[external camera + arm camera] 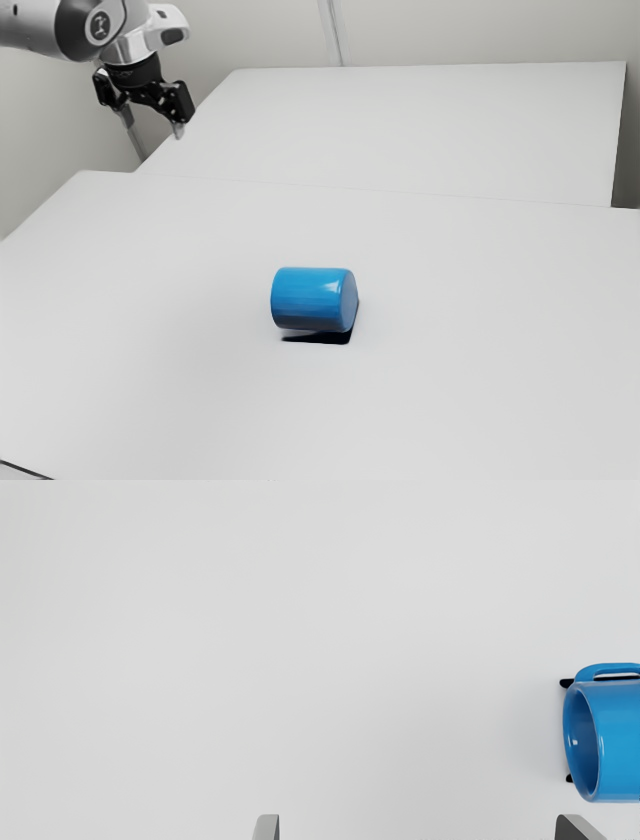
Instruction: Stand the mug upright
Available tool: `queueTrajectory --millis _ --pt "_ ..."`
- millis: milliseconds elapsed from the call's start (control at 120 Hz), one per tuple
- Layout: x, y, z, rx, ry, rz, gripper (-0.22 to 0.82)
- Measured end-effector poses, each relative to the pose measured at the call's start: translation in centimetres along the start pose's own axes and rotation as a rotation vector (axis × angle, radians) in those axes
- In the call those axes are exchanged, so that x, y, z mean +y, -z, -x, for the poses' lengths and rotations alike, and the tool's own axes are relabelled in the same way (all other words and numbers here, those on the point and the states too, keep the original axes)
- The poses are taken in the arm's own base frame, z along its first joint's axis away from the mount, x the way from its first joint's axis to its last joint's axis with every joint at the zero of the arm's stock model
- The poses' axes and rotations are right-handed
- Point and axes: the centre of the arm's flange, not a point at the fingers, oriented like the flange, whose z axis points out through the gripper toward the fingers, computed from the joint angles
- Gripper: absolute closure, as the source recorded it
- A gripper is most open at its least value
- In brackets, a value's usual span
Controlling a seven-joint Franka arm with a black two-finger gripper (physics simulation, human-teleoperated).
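High above the table, at the exterior view's upper left, is the gripper (pixel 150 108), well apart from the mug. A blue mug (pixel 313 299) lies on its side on the white table, its flat base facing the exterior view's right. In the wrist view the mug (pixel 617 740) shows its open mouth and its handle, partly cut off by the picture's edge. My gripper (pixel 417 827) stands open there, its two fingers wide apart with nothing between them.
The white table (pixel 180 380) carries the mug near its middle. Behind it is another white surface (pixel 430 130), with pale walls around. A dark thin line (pixel 25 469) crosses the near corner at the exterior view's lower left.
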Motion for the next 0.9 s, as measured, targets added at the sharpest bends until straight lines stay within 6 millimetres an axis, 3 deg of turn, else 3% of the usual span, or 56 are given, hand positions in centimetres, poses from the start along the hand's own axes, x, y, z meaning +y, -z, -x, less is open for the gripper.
queueTrajectory --millis 225,375,467,617,900 --pt "0.2 0.2 0.1 0.005 -0.014 0.001 0.00" --pt "0.0 -1.7 0.6 -0.034 -0.016 0.006 0.00" --pt "0.1 -2.7 0.8 -0.059 0.006 0.095 0.00" --pt "0.8 -7.2 1.9 -0.166 0.081 0.340 0.00" --pt "-1.5 -18.2 3.6 -0.341 0.310 0.648 0.00"
